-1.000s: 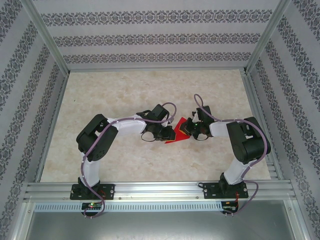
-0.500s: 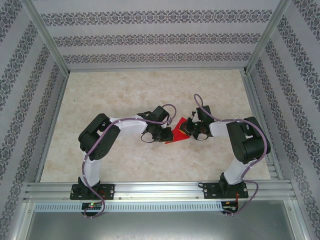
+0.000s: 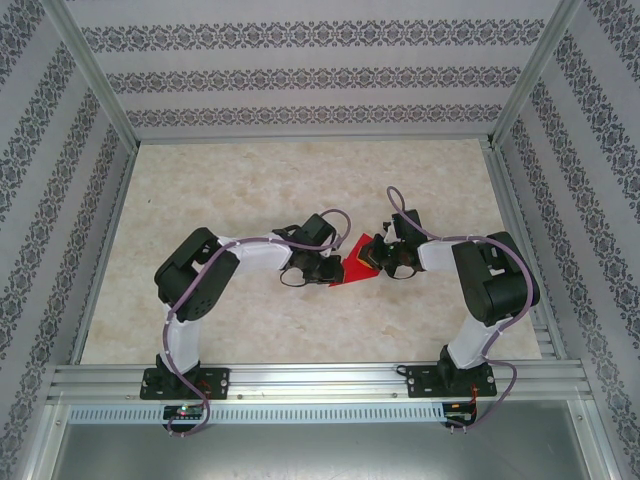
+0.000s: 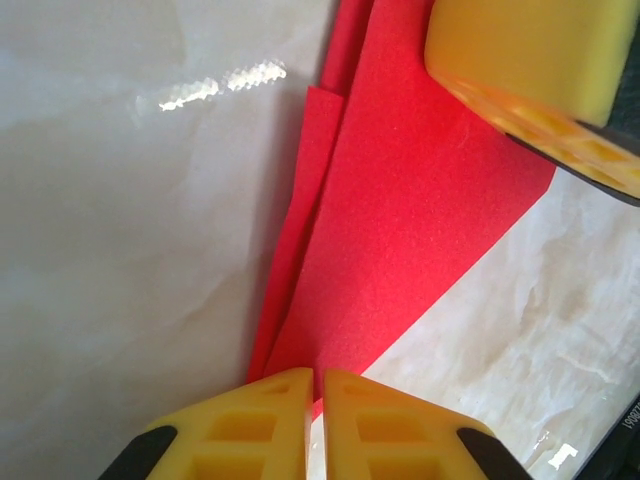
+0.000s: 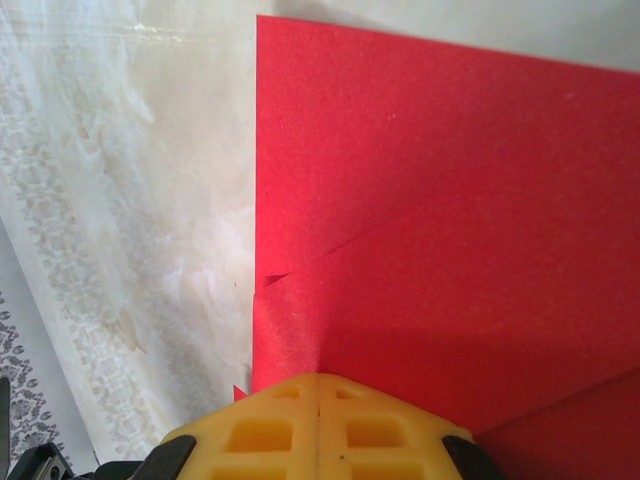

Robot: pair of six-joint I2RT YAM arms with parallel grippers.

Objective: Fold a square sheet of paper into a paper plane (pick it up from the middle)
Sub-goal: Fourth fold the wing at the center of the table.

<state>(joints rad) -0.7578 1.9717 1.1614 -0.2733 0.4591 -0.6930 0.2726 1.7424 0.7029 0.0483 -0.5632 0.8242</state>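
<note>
The square sheet of paper (image 3: 351, 272) lies red side up on the table between my two grippers, partly folded into overlapping layers. In the left wrist view the paper (image 4: 400, 220) narrows to a point that runs into the thin slit between the fingers of my left gripper (image 4: 318, 385), which is still slightly open around that tip. My right gripper (image 5: 318, 385) is shut, its tips resting on the paper (image 5: 450, 200) beside a diagonal crease and a straight left edge. One yellow finger (image 4: 520, 60) of the right gripper presses the far side of the sheet. From above, the left gripper (image 3: 333, 270) and the right gripper (image 3: 380, 258) face each other.
The marble-patterned tabletop (image 3: 250, 180) spreads to the left, to the far side and in front of the paper. Patterned walls and an aluminium frame (image 3: 90, 90) enclose it. A metal rail (image 3: 320, 380) at the near edge carries both arm bases.
My left gripper's jaws have narrowed on the paper's tip and its wrist has shifted slightly. The right arm and the paper stay where they were.
</note>
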